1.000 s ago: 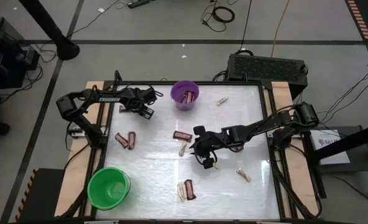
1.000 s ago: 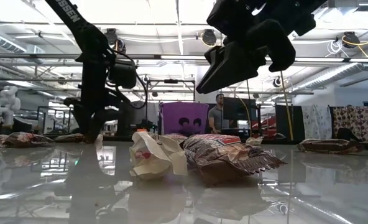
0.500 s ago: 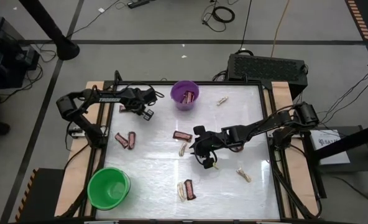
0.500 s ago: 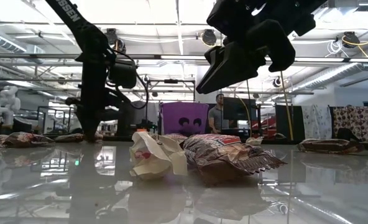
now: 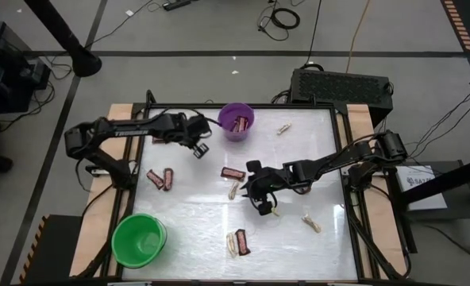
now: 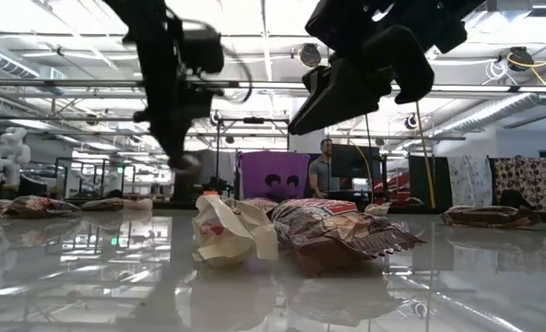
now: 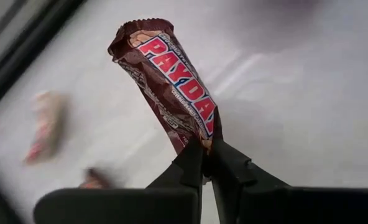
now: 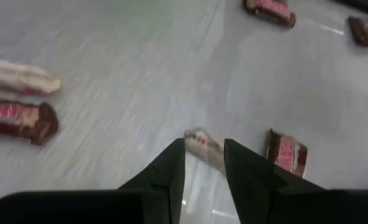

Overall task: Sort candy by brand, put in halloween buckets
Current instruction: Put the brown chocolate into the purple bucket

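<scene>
My left gripper hangs above the table just left of the purple bucket, shut on a dark brown bar. The purple bucket holds a brown bar. The green bucket stands at the near left. My right gripper hangs open above mid-table, over a cream twisted candy that lies on the table. Loose candy lies flat on the table: brown bars and cream pieces. My left gripper pinches the bar's crimped end between its two fingertips. The rest of the bar sticks out beyond the fingers. The bar is lifted clear of the table.
A cream candy lies at the far right of the purple bucket. A brown and cream pair lies near the front edge. Wooden rails border the table at left and right. Bare tabletop shows between the green bucket and the near pair.
My left gripper has risen from the tabletop with the brown bar and gone toward the table's right, nearer the purple bucket. The bar now hangs clear of the table.
</scene>
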You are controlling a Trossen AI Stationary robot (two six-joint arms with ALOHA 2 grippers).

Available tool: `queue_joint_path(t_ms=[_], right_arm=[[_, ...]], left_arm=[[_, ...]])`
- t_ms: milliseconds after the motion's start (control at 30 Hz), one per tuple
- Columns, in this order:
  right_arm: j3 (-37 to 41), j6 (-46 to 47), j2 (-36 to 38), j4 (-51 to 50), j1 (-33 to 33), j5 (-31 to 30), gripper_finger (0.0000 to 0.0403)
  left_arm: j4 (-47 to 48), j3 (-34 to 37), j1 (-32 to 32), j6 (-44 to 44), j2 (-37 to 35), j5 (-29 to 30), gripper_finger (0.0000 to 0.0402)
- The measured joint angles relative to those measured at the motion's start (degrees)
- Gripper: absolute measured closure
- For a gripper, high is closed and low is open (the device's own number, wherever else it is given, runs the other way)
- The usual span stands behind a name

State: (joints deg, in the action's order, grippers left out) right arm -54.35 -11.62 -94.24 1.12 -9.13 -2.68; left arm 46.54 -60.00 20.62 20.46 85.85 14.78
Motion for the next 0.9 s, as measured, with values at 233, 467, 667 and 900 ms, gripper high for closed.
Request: queue_joint_path(t_ms=[233, 467, 667, 900], right_arm=[[-0.04, 0.0, 0.0, 1.34, 0.0, -0.08, 0.0298], [-0.04, 0.0, -0.01, 3.27, 0.02, -3.56, 0.0298], [-0.04, -2.34, 0.0, 5.44, 0.21, -20.09, 0.0298], [-0.04, -6.93, 0.0, 7.26, 3.56, -25.68, 0.0298]], left_arm=[[-7.24, -3.21, -6.76, -2.53, -2.5, -2.23, 0.038], [-16.7, -5.61, -6.15, -6.55, -1.88, -1.39, 0.038], [-20.01, -5.8, -2.48, -8.83, -1.84, -1.43, 0.038], [-23.54, -5.72, 2.08, -8.95, 0.28, -7.17, 0.038]])
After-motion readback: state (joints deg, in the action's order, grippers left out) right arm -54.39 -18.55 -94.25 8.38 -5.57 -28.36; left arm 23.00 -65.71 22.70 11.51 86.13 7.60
